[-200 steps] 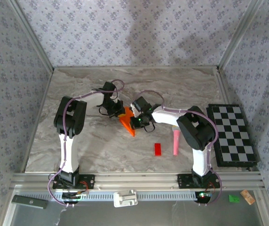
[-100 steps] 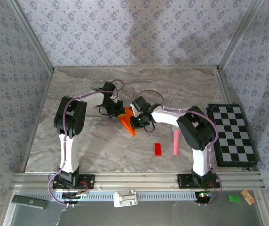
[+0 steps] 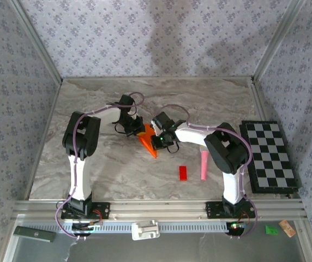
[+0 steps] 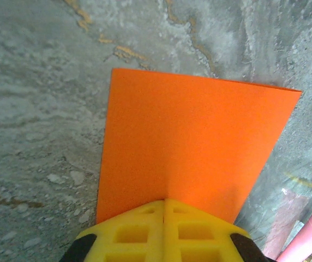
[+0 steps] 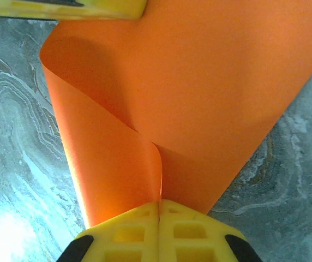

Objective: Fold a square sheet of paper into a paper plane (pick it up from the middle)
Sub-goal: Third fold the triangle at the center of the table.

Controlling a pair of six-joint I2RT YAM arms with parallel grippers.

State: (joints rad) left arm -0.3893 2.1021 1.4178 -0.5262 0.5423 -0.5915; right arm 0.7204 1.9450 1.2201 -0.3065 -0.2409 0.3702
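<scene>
Square sheet of paper [image 3: 149, 143], bright orange and already partly folded to a point, is pictured mid-table, beyond the small red block [image 3: 183, 173] and the pink toy microphone [image 3: 204, 165], and is held between the two arms. Seen from the right wrist, the right gripper [image 5: 160, 204] is closed tight on a curled double layer. The flap bulges up from the fingers and is not yet pressed flat on the marble table [image 5: 287, 164]. Seen from the left wrist, the left gripper [image 4: 164, 202] is likewise shut but pressed down on top of the sheet, and the flat panel is stretched away from it. For a clean crease, the left gripper would best be kept as an anchor while the curl is laid down by the right. The edges should be matched before any pressure is applied, and no pull should be strong enough to tear so thin a sheet. Compared with half a second and a second ago, almost nothing is altered: paper and both grippers are found in the same spots, and only a very slight shift of the right arm is suggested.
</scene>
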